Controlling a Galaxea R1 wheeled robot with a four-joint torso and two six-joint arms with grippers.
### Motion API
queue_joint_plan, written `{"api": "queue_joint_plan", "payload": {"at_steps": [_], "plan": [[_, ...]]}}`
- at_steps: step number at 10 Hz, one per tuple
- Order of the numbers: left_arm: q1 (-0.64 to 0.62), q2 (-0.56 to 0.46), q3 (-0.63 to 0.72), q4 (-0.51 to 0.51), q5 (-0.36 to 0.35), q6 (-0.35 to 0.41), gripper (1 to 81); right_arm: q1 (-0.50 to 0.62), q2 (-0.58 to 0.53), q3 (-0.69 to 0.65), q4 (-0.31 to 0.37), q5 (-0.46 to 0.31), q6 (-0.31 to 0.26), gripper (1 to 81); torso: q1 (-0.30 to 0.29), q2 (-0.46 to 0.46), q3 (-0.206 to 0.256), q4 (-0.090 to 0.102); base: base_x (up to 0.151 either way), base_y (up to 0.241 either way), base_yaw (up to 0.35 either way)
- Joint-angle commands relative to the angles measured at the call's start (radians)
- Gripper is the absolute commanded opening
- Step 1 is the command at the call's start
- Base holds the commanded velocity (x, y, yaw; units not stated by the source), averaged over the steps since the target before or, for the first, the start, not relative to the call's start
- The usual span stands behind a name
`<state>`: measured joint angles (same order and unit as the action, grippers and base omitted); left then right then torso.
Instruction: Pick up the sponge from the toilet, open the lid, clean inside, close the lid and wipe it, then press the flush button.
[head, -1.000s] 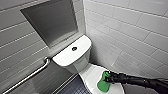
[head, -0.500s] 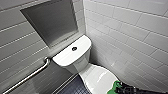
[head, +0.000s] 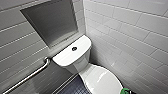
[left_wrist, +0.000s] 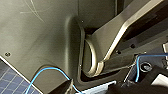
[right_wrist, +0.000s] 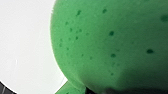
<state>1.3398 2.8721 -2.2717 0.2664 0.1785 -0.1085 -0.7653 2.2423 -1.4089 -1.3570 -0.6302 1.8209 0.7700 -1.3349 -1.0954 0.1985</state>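
**One sponge beside the closed lid, mostly cut off**

In the head view, one toilet (head: 75, 61) stands in the corner of two tiled walls (head: 130, 32). Its lid (head: 101, 80) is down, and the front of the lid is cut off by the lower edge. One flush button (head: 74, 48) sits in the middle of the tank top.

One green sponge (head: 124, 91) is at the right side of the lid, and the lower edge cuts most of it away. In the right wrist view the sponge is very close and large, with the white lid behind it. I cannot tell if they touch.

The right gripper has hold of the sponge, and the left gripper does not.

One grab bar (head: 30, 75) runs along the left wall, with its lower end cut off. One grey recessed panel (head: 52, 22) is above the tank.

The left wrist view shows a blue cable (left_wrist: 50, 72) and a small corner of dark tiled floor (left_wrist: 10, 78).
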Motion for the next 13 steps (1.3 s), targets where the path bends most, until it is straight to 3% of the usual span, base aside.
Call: {"api": "queue_joint_plan", "payload": {"at_steps": [1, 3, 5, 6, 7, 9, 11, 13], "plan": [[0.011, -0.014, 0.014, 0.002, 0.078, 0.003, 81.1, -0.044, -0.145, 0.262, -0.232, -0.167, 0.133, 1.0, 0.000, 0.000, 0.000, 0.000, 0.000, 0.000, 0.000], [0.012, -0.013, 0.014, 0.002, 0.067, 0.004, 81.1, 0.028, -0.165, 0.352, -0.211, -0.198, 0.130, 1.0, 0.000, 0.000, 0.000, 0.000, 0.000, 0.000, 0.000], [0.011, -0.013, 0.012, 0.002, 0.067, 0.004, 81.1, 0.184, -0.097, 0.315, -0.054, -0.209, 0.097, 1.0, 0.000, 0.000, 0.000, 0.000, 0.000, 0.000, 0.000], [0.012, -0.013, 0.011, 0.001, 0.067, 0.004, 81.1, 0.264, -0.013, 0.256, 0.103, -0.227, -0.060, 1.0, 0.000, 0.000, 0.000, 0.000, 0.000, 0.000, 0.000], [0.012, -0.016, 0.011, 0.001, 0.067, 0.004, 81.1, 0.330, 0.068, 0.179, 0.230, -0.252, -0.179, 1.0, 0.000, 0.000, 0.000, 0.000, 0.000, 0.000, 0.000], [0.012, -0.016, 0.011, -0.001, 0.067, 0.003, 81.1, 0.423, 0.222, -0.031, 0.376, -0.258, -0.316, 1.0, 0.000, 0.000, 0.000, 0.000, 0.000, 0.000, 0.000], [0.011, -0.013, 0.011, -0.003, 0.067, 0.003, 81.1, 0.474, 0.393, -0.286, 0.475, -0.240, -0.441, 1.0, 0.000, 0.000, 0.000, 0.000, 0.000, 0.000, 0.000], [0.012, -0.013, 0.011, -0.009, 0.067, 0.003, 81.1, 0.497, 0.586, -0.610, 0.573, -0.136, -0.567, 1.0, 0.000, 0.000, 0.000, 0.000, 0.000, 0.000, 0.000]]}}
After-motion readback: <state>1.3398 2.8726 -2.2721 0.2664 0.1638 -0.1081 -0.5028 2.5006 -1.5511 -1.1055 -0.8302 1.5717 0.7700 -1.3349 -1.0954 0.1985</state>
